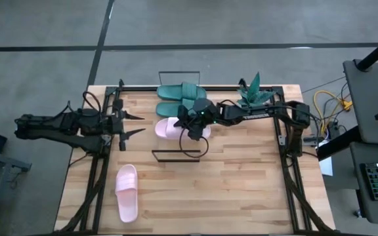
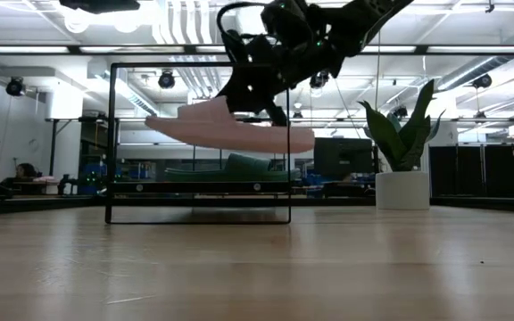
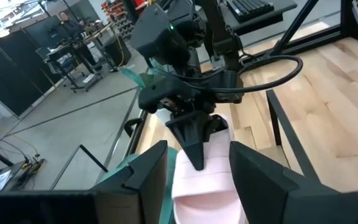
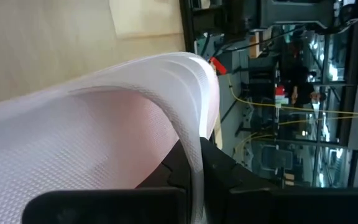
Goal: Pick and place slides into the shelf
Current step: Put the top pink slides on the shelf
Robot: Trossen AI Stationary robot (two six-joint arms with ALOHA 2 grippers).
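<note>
Your right gripper (image 1: 193,123) has its jaws pinched on the strap of a pink slide (image 1: 176,128), holding it in the air over the shelf (image 1: 180,153), long axis running across the surface beside the teal pair (image 1: 179,98). Your left gripper (image 1: 135,124), jaws spread, waits nearer the other pink slide (image 1: 126,191)

slides: two teal (image 1: 181,98) | two pink (image 1: 126,191) (ridged strap) | shelf rails black (image 1: 178,155)
</note>
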